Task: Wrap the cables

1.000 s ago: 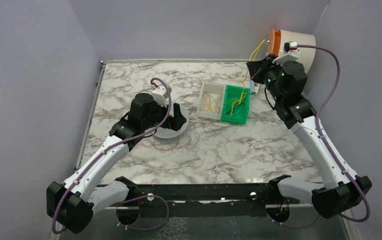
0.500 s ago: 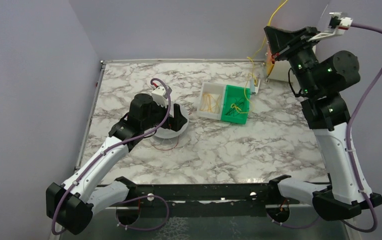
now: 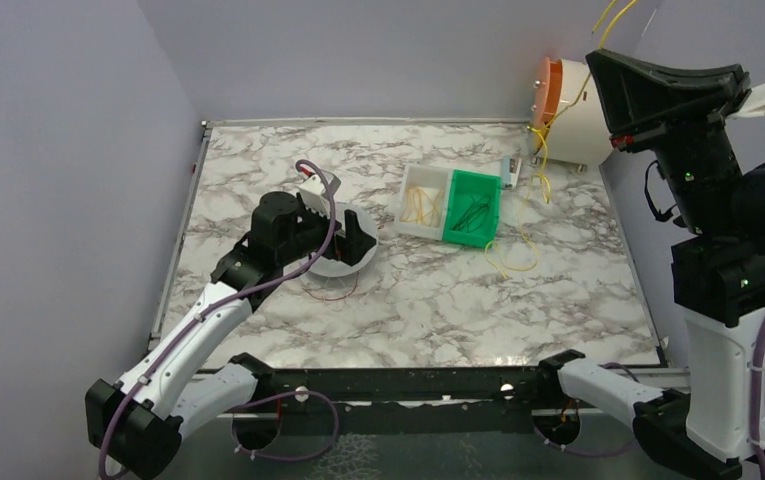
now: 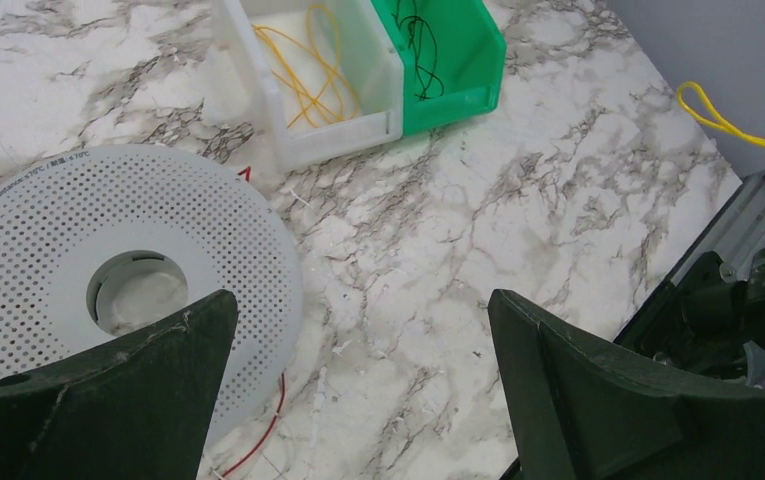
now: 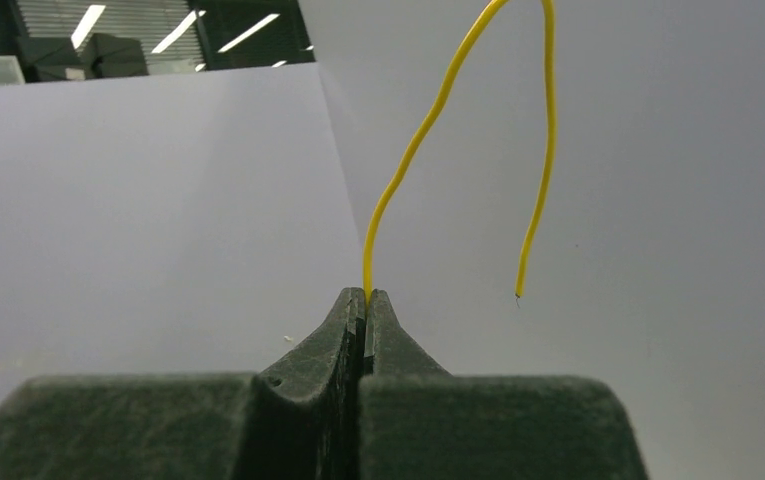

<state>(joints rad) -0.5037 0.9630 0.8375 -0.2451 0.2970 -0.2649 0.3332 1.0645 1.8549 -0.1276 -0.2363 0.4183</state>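
We judge the step in hand to be drawing one cable out so it can be wound: our right gripper [image 5: 365,300] is raised high at the far right, its jaws pinched tight on a yellow cable [image 5: 413,150], which rises from the fingertips, arches over and ends in a free tip just to the right of them. In the overhead view that same cable trails down below and to the left of the gripper, past the orange-and-cream spool [image 3: 570,110], then loops loosely on the marble table [image 3: 558,300] just beside the green bin [image 3: 472,205]. More yellow cables lie in the white bin [image 3: 420,203] and dark ones in the green bin, both well below and left of the right gripper. Our left gripper [image 4: 358,330] hangs with its fingers spread wide and holding nothing, above the white perforated reel [image 4: 48,250], which sits just under its left finger; a thin red cable [image 4: 258,445] peeks out from the reel's near edge, between the fingers. The next move, as we read it, calls for bringing the held strand down toward a reel while keeping it taut, since the slack loop could snag on the bins.
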